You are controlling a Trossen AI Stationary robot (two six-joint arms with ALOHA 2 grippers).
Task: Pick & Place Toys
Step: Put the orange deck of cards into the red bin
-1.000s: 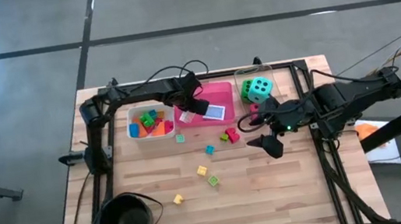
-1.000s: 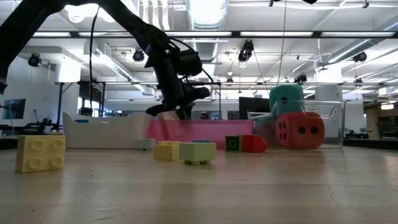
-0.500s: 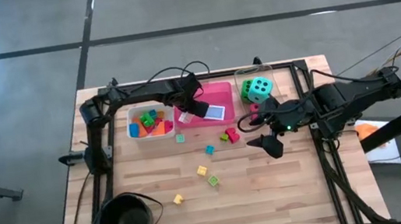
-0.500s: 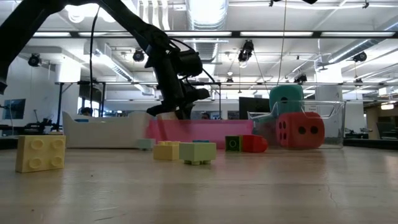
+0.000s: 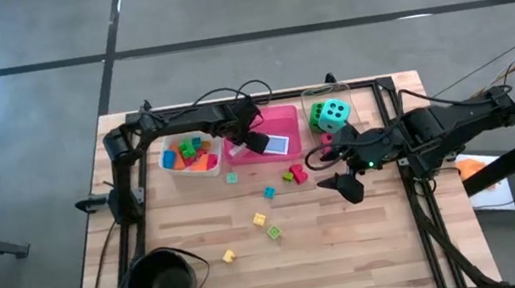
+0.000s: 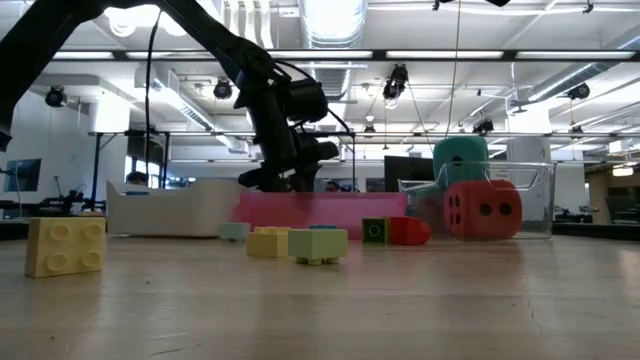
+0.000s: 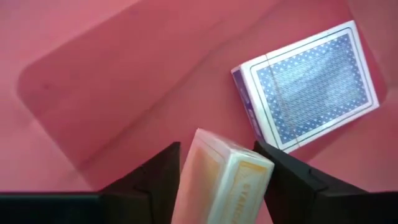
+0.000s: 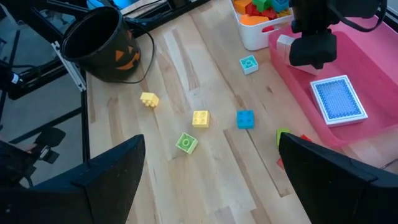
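My left gripper (image 5: 242, 144) hangs over the left part of the pink tray (image 5: 279, 119), pointing steeply down, with a pale card pack (image 7: 224, 177) between its fingers. A blue-backed card pack (image 7: 308, 84) lies flat on the tray floor beside it. Small bright blocks (image 5: 269, 192) lie loose on the wood, and more fill the white tray (image 5: 189, 157). A green die and a teal die (image 5: 335, 113) sit in the clear tray; a red die (image 6: 483, 210) stands in it too. My right gripper (image 5: 349, 187) hovers open at the table's right, holding nothing. My left gripper has the pale card pack between its two fingers, one finger (image 7: 152, 180) on each of two opposite sides, near the pack's upper end (image 7: 233, 155). The fingers come from above, slanting down. The pack stands tilted over the pink floor; I cannot tell whether its lower end rests there.
A black round bowl (image 5: 161, 284) stands at the near left corner. Loose blocks (image 5: 259, 219) are scattered over the table's middle, a red and green pair (image 5: 294, 173) just near the pink tray. Bare wood lies along the near right part.
My left gripper has stayed over the pink tray and rolled slightly about its own line. In the low view, the pale pack that showed below its fingers no longer shows. The white tray of blocks has turned a little on the table.
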